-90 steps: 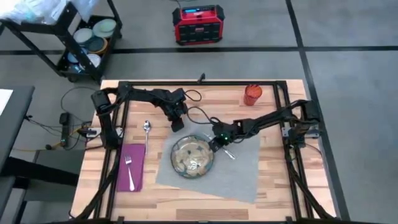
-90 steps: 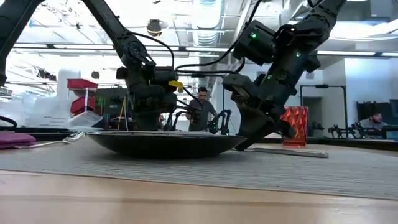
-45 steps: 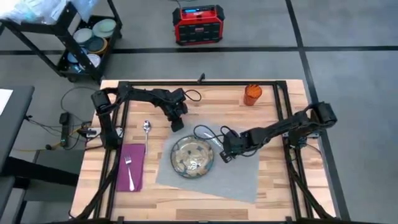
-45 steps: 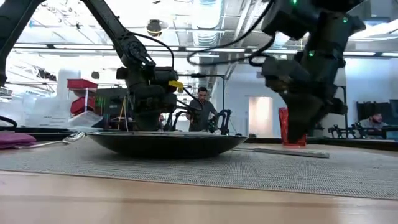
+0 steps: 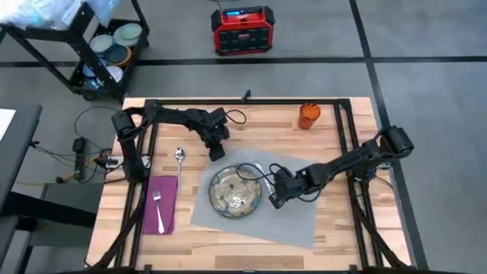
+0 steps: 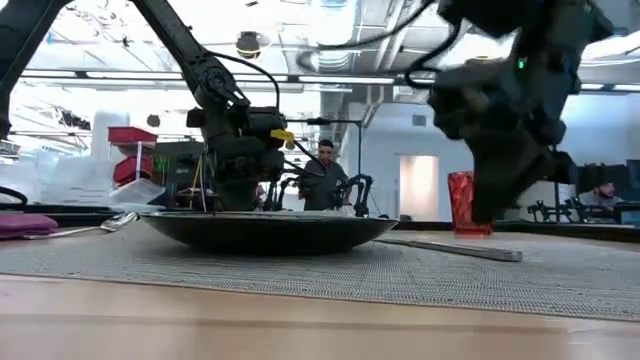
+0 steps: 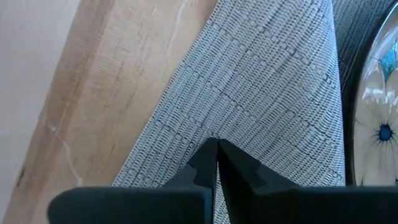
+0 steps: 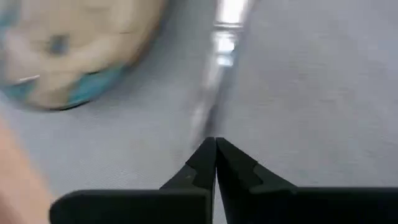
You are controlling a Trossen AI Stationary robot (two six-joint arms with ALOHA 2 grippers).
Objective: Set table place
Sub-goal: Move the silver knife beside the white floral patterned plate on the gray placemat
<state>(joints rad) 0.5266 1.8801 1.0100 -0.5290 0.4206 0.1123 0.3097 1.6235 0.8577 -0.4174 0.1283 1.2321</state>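
Observation:
The grey mat point(image 5: 297, 217) lies on the wooden table point(image 5: 342, 236) and carries the patterned plate point(image 5: 236, 190). The knife point(image 6: 450, 247) lies flat on the mat just right of the plate and shows blurred in the right wrist view point(image 8: 214, 68). My right gripper point(image 5: 275, 199) is shut and hangs above the mat point(image 6: 495, 205), near the knife and clear of it. My left gripper point(image 7: 216, 144) is shut over the mat's far left corner point(image 5: 217, 152). The fork point(image 5: 158, 209) rests on the magenta napkin point(image 5: 163, 217). The spoon point(image 5: 179, 158) lies beyond the napkin. The orange cup point(image 5: 307, 116) stands at the far right. My left gripper points its shut fingertips down at the mat's weave point(image 7: 249, 112) near the far left corner. I cannot tell whether they touch it.
Black frame rails point(image 5: 358, 190) run along the table's left, right and far sides. A cable point(image 5: 247, 164) loops over the mat by the plate's far rim. A red box point(image 5: 242, 30) and a cart with dishes point(image 5: 114, 46) stand on the floor beyond the table.
My right gripper has risen from the mat beside the plate and moved toward the table's near edge. The knife stays lying on the mat. My left gripper has kept still.

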